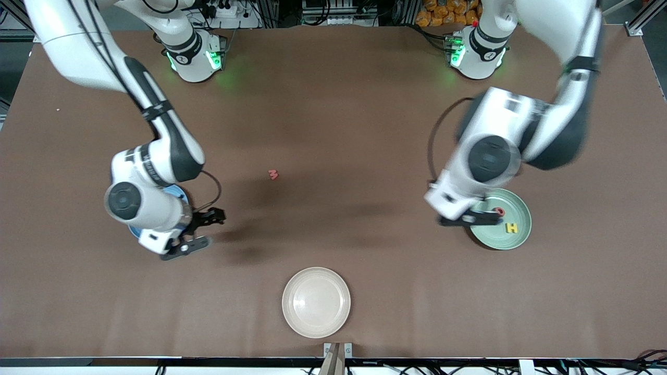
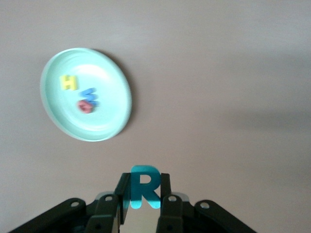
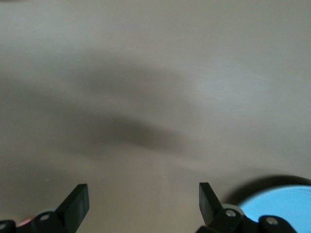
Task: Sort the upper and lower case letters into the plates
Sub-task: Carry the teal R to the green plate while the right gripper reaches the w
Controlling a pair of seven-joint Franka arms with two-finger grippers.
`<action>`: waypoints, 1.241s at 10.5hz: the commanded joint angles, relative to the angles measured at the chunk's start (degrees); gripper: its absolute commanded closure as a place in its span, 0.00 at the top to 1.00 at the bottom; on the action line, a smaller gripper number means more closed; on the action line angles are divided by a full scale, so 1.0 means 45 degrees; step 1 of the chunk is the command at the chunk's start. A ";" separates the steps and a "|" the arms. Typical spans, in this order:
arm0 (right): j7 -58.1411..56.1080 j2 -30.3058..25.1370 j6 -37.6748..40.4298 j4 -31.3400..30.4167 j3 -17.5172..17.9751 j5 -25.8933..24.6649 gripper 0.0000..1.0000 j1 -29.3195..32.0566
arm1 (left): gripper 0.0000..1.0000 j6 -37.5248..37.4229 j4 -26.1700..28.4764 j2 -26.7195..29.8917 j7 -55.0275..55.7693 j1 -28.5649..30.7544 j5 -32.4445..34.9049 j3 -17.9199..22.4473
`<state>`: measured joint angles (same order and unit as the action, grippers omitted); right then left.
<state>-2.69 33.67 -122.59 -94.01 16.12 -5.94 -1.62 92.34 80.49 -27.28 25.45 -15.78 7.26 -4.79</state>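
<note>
Jaws on your left gripper [image 2: 140, 201] are clamped on a teal R [image 2: 144, 187], carried in the air beside the mint plate [image 1: 521, 237]. Right gripper [image 3: 143, 204] hangs wide open and empty next to the blue plate [image 1: 180, 194], on the move.

Step in hand, as I read it: delivering the R. Mint plate already holds a yellow H [image 1: 512, 227], a blue letter [image 2: 91, 95] and a red one [image 1: 499, 211], so capitals look to go there. Next move calls for you to bring the R over the plate's bowl, lower, then release.

One red letter [image 1: 273, 174] lies loose mid-table, farther from the front camera than the cream plate [image 1: 292, 299]. It looks like an m; case unclear.

Hidden: the blue plate sits mostly under the right arm, contents not visible. The left arm covers part of the mint plate in the front view.
</note>
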 commanded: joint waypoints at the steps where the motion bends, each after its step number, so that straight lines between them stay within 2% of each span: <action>1: 0.0613 -0.0604 -0.0741 -0.1231 -0.0009 -0.0048 1.00 -0.1157 | 0.00 0.0763 0.1930 0.0457 -0.0068 0.1705 0.0764 -0.0243; 3: 0.1066 -0.1074 -0.1719 -0.2559 -0.0028 -0.0106 1.00 -0.2367 | 0.00 0.1802 0.2522 0.0088 -0.0186 0.2818 0.0653 -0.0282; 5: 0.2446 -0.1989 -0.3025 -0.4838 -0.0028 -0.0126 1.00 -0.3287 | 0.00 0.2502 0.3046 -0.0460 -0.0245 0.3192 0.0672 -0.0283; 6: 0.2860 -0.2381 -0.3245 -0.5624 -0.0028 -0.0145 1.00 -0.3678 | 0.00 0.3261 0.3514 -0.0617 -0.0246 0.3252 0.0672 -0.0263; 7: 0.2883 -0.2520 -0.3595 -0.6173 -0.0048 -0.0165 1.00 -0.3779 | 0.00 0.3366 0.3422 -0.0947 -0.0284 0.3253 0.0885 -0.0263; 8: 0.2884 -0.2560 -0.4333 -0.6894 -0.0048 -0.0165 1.00 -0.3741 | 0.08 0.3386 0.3228 -0.1182 -0.0304 0.3214 0.0945 -0.0224; 9: 0.2884 -0.2599 -0.5018 -0.7501 -0.0067 -0.0165 1.00 -0.3683 | 0.19 0.3386 0.3071 -0.1165 -0.0304 0.3194 0.1101 -0.0205; 10: 0.2903 -0.2580 -0.5121 -0.7623 -0.0087 -0.0165 1.00 -0.3682 | 0.36 0.3367 0.2915 -0.1030 -0.0362 0.3194 0.1199 -0.0205; 11: 0.3077 -0.2503 -0.5141 -0.7605 -0.0106 -0.0165 1.00 -0.3663 | 0.99 0.3309 0.2720 -0.0932 -0.0440 0.3272 0.1200 -0.0166; 13: 0.3430 -0.2172 -0.5801 -0.7527 -0.0126 -0.0165 1.00 -0.3663 | 1.00 0.3075 0.2660 0.0216 -0.0636 0.3253 0.1180 -0.0127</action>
<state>10.90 24.42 -146.58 -126.71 15.20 -6.06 -18.64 107.77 91.78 -31.07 23.83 -1.51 11.37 -5.09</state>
